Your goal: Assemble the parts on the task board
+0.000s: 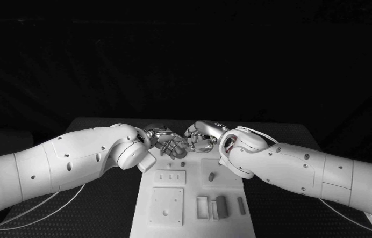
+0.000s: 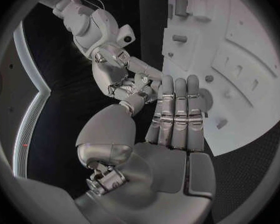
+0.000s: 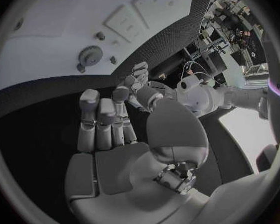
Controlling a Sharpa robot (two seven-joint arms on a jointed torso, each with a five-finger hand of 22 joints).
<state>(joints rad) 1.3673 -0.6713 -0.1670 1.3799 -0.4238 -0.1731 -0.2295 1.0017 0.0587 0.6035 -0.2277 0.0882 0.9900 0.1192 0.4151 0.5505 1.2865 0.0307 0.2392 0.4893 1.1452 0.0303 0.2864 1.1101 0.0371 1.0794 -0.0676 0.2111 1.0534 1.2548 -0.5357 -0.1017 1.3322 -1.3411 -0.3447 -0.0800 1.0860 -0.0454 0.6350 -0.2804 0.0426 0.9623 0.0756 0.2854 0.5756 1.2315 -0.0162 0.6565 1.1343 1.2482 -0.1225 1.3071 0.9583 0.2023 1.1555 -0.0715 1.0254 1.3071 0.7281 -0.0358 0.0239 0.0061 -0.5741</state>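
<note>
1. White board (image 1: pixel 194 216) is lying in the middle of the table, with small grey pieces (image 1: pixel 222 207) sitting in its near slots.
2. Further back, the left hand (image 1: pixel 172 143) and right hand (image 1: pixel 200 137) are crowding together over the far end, nearly touching. My guess: they could be bumping each other or knocking a peg loose.
3. Both hands are looking empty, fingers straight in the wrist views.
4. That toothed wheel (image 3: pixel 90 54) is sitting on the board, but both hands are blocking the far end in the head view, so honestly I can't tell what's under them.
</note>
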